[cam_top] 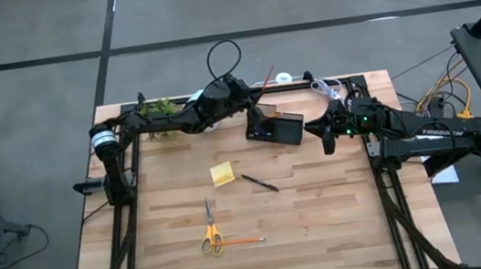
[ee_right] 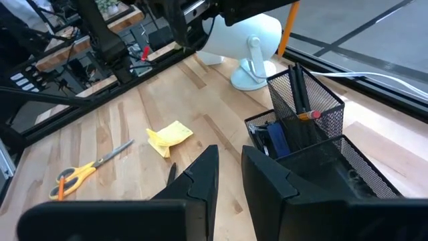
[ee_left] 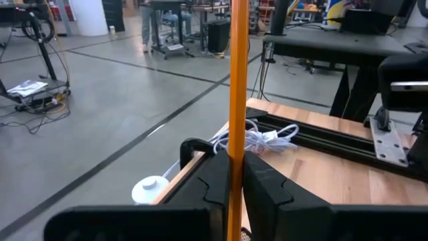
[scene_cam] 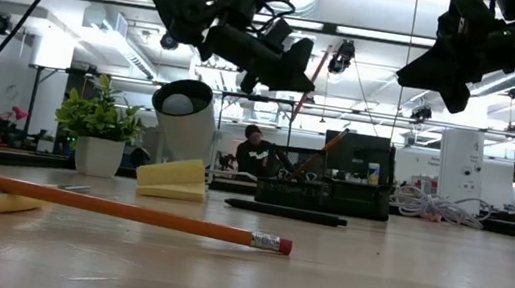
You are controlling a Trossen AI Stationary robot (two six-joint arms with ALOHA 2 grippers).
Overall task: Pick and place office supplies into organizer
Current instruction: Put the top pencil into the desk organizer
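Observation:
My left gripper [cam_top: 253, 99] is shut on an orange pencil [cam_top: 267, 77] and hangs just behind the black mesh organizer [cam_top: 275, 128], near the table's far edge. The organizer's taller back section [ee_right: 304, 100] holds a pencil and dark pens, and a blue piece [ee_right: 274, 137] lies in a lower compartment. My right gripper [ee_right: 230, 175] is open, hovering to the right of the organizer and touching nothing. On the table lie a yellow sticky-note pad [cam_top: 222, 173], a black pen [cam_top: 260, 183], yellow-handled scissors [cam_top: 211, 231] and another orange pencil [cam_top: 240, 241]. My left gripper pinches the orange pencil's shaft [ee_left: 236, 144] between its two fingers [ee_left: 217, 181]. The long free part runs out past the fingertips; the other end sticks out below the fingers. The pencil is lifted clear and tilted [scene_cam: 319, 70], above and behind the organizer.
A white round lamp-like device [ee_right: 247, 40] and a green potted plant [cam_top: 161, 109] stand at the far edge left of the organizer. A white cable [cam_top: 325, 87] lies coiled at the far right. Black frame rails [cam_top: 126, 213] run along the table's sides. People are in the room behind.

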